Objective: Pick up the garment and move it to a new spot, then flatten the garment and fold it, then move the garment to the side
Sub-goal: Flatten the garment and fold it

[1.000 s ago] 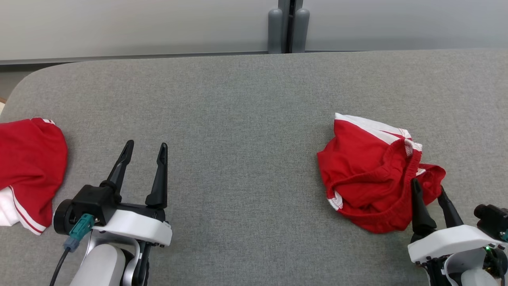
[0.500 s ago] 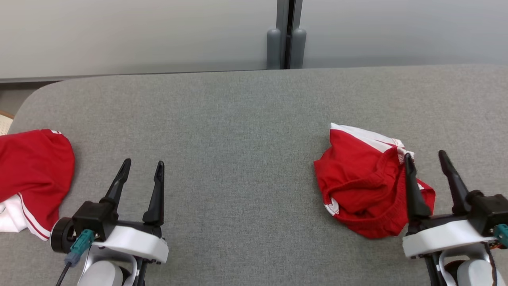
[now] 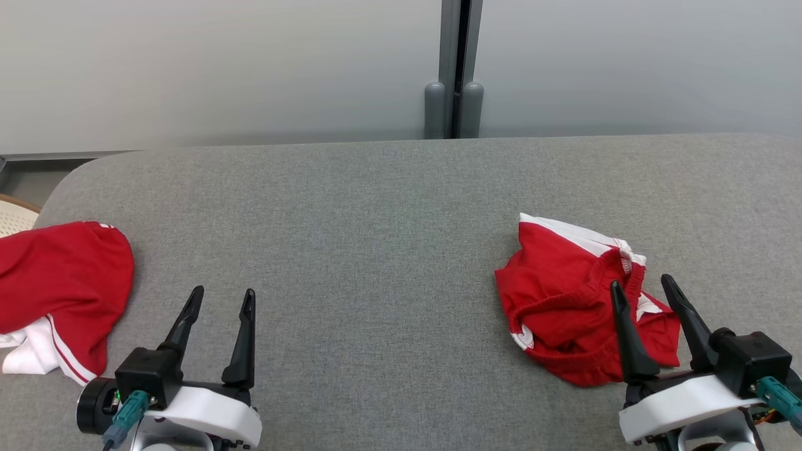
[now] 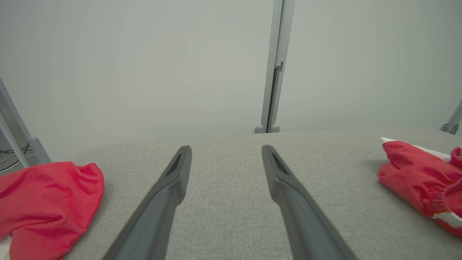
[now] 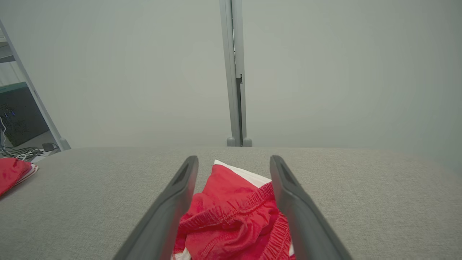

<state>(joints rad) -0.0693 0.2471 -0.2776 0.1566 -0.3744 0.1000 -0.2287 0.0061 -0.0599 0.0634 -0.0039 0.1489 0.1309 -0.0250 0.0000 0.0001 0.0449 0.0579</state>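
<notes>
- Two grippers sit nearest the camera, each with two long, dark, tapering fingers on a white wrist shell.
- The left gripper (image 3: pixel 224 291) has its fingers spread wide and holds nothing, with only bare table beneath it. Its spread matches that of a second ago.
- The right gripper (image 3: pixel 640 280) also has its fingers wide apart. In the right wrist view the red cloth lies between them unpinched, and I cannot tell whether they touch it. A second ago these fingers stood just as wide apart at the garment's near right edge.
- There are two red garments. The crumpled garment (image 3: pixel 576 313) lies on the right of the table just ahead of the right gripper, a soft knit heap with a gathered elastic waistband and white trim.
- The second red garment (image 3: pixel 62 282) lies at the table's left edge, well apart from the first. It is smoother, with a white panel and a thin red stripe.
- There is one table (image 3: pixel 388 238), covered in grey woven fabric, with a rounded far-left corner.
- Farthest back are pale, smooth wall panels (image 3: pixel 219 69) joined by one grey post (image 3: pixel 452 94).
- The whole head view has shifted since earlier, so the camera moved; both garments lie as before.
</notes>
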